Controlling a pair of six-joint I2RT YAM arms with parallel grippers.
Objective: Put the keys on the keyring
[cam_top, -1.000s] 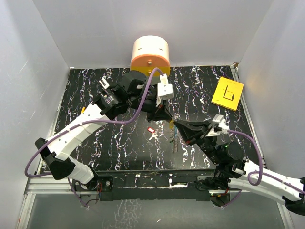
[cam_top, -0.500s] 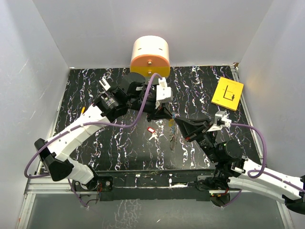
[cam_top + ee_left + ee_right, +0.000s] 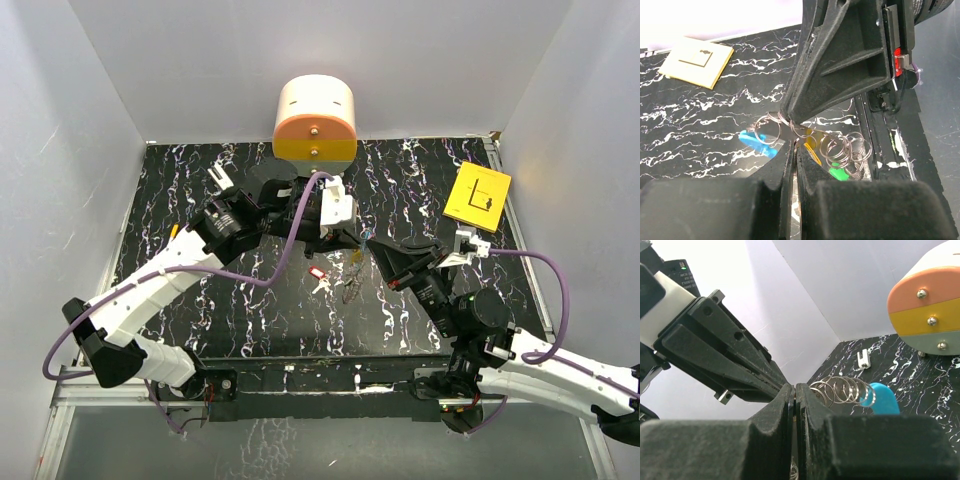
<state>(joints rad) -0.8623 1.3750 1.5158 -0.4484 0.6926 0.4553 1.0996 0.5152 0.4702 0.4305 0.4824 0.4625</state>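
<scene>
We've got the left end effector and right end effector both angled inward, nose-to-nose, each pinched tight on the keyring.

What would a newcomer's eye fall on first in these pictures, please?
The left gripper and right gripper meet tip to tip above the middle of the table, both pinched on a chain of key rings carrying a blue key. Beyond them an orange-and-cream drum sits at the far edge, and a yellow card lies at the far right.
</scene>
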